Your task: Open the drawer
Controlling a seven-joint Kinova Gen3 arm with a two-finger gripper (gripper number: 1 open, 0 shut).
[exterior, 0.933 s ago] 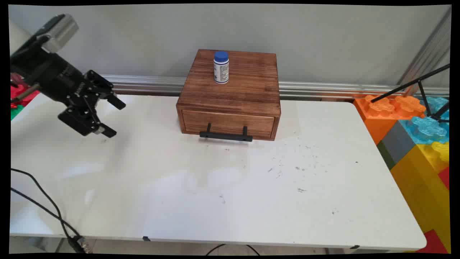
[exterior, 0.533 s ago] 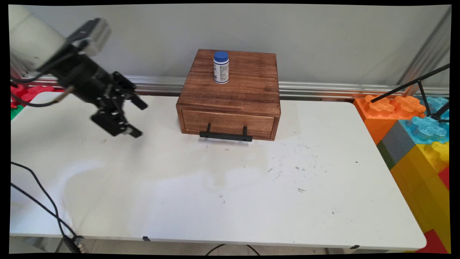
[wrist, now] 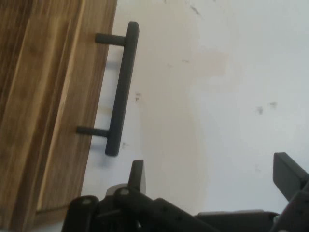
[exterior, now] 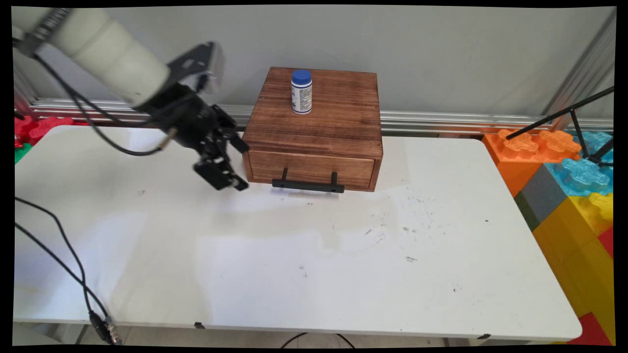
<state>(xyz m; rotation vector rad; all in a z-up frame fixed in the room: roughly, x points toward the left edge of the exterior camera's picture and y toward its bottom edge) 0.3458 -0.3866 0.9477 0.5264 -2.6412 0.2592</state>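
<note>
Hovering above the table (exterior: 294,274), gripper (exterior: 239,164) with jaws wide apart and holding nothing, just left of the box (exterior: 338,122) front; drawer shut, handle (wrist: 120,89) near fingers; bottle (exterior: 301,91) upright on top
</note>
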